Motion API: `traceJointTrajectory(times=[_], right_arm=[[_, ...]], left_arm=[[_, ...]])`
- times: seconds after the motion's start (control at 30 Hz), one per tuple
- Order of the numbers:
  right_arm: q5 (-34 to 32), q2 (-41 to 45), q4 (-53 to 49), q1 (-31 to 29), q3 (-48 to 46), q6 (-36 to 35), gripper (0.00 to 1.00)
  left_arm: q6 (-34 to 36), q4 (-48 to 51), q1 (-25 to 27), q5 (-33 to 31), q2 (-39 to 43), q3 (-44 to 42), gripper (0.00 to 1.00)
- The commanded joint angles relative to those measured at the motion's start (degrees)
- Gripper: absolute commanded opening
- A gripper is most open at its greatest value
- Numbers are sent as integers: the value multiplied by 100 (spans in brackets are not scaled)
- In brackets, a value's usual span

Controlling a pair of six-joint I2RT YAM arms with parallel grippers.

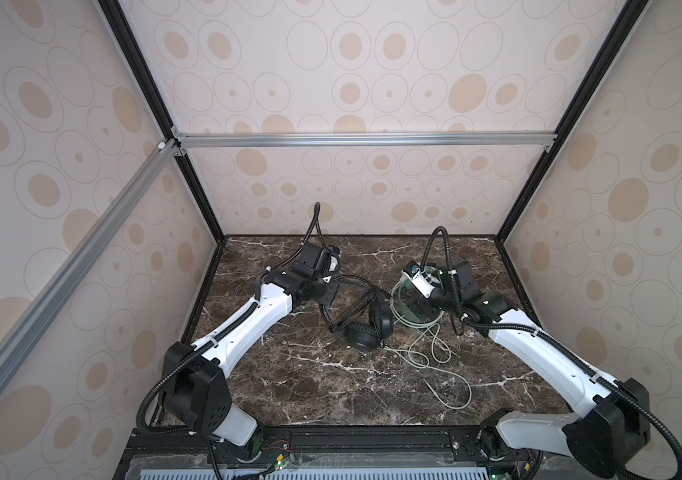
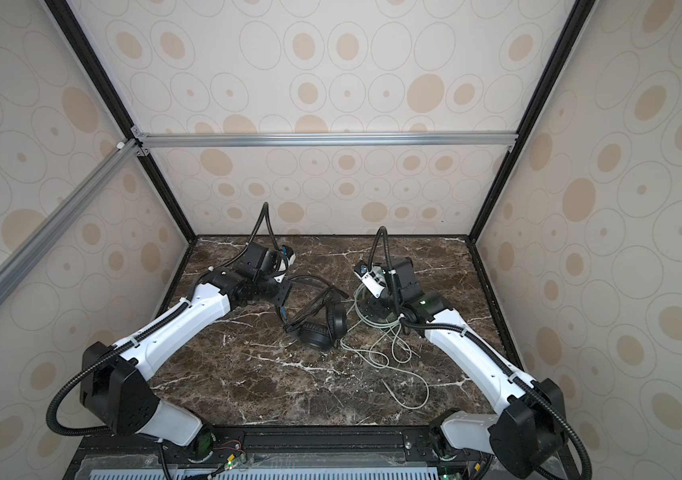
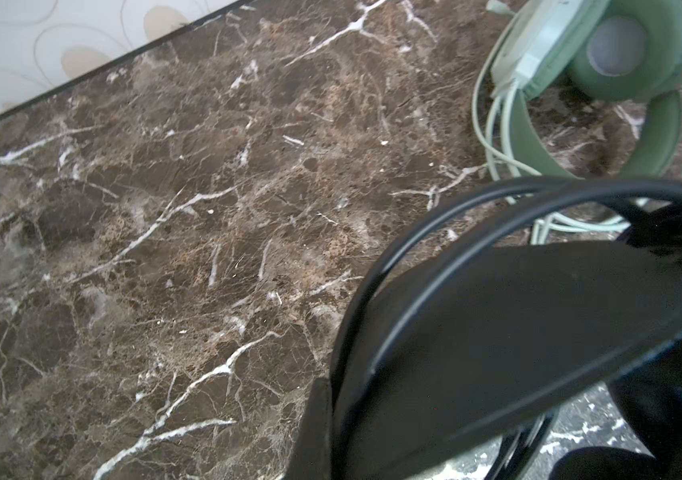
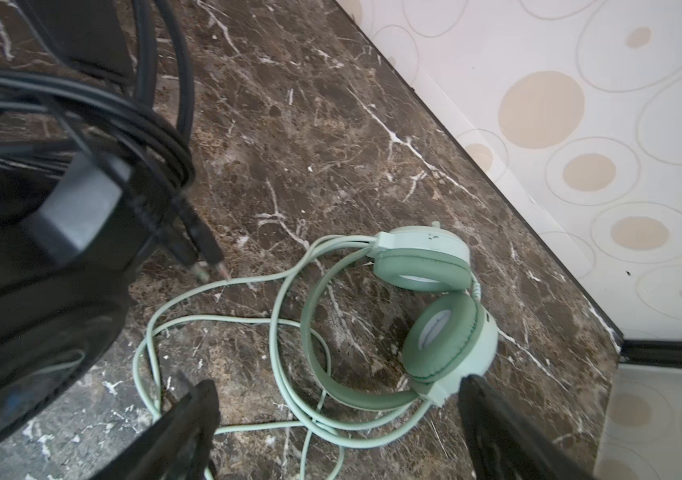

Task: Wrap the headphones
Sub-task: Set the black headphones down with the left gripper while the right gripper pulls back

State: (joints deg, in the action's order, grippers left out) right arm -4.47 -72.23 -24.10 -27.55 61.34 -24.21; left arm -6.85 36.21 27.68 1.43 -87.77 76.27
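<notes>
The black headphones (image 1: 362,334) hang in the air over mid-table, with their black cable looped over them. My left gripper (image 1: 327,297) is shut on their headband (image 3: 518,332), and one finger (image 3: 316,432) shows beside the band. The mint-green headphones (image 4: 443,336) lie on the marble to the right, earcups (image 3: 622,54) facing up. My right gripper (image 4: 339,415) hangs open just above them. Its two fingers stand wide apart on either side of the green headband and cable loops, touching nothing.
The pale green cable (image 1: 439,353) trails in loose loops toward the table's front right. The black cable's plugs (image 4: 210,266) dangle in the air above the marble. The patterned back wall (image 4: 580,124) stands close behind the green headphones.
</notes>
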Motion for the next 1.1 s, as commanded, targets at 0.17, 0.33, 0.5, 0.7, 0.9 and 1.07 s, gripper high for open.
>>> traceJointTrajectory(times=[0.17, 0.33, 0.5, 0.7, 0.9, 1.07], right_arm=[[-331, 245, 129, 48, 163, 774, 99], [-249, 374, 92, 47, 229, 1256, 100], [-254, 513, -85, 49, 204, 1505, 100], [284, 751, -147, 36, 186, 1440, 100], [532, 822, -207, 33, 229, 1486, 100], [1025, 848, -137, 19, 229, 1418, 100]], left_arm=[[-1243, -568, -684, 57, -714, 398, 0], [-1391, -685, -1173, 425, -1505, 944, 0], [-1394, -714, -1344, 471, -2328, 1619, 0], [-1500, -809, -1538, 661, -3105, 2281, 0], [-1565, -921, -1692, 813, -3598, 2483, 0], [-1667, -1088, -1722, 775, -3691, 2329, 1]])
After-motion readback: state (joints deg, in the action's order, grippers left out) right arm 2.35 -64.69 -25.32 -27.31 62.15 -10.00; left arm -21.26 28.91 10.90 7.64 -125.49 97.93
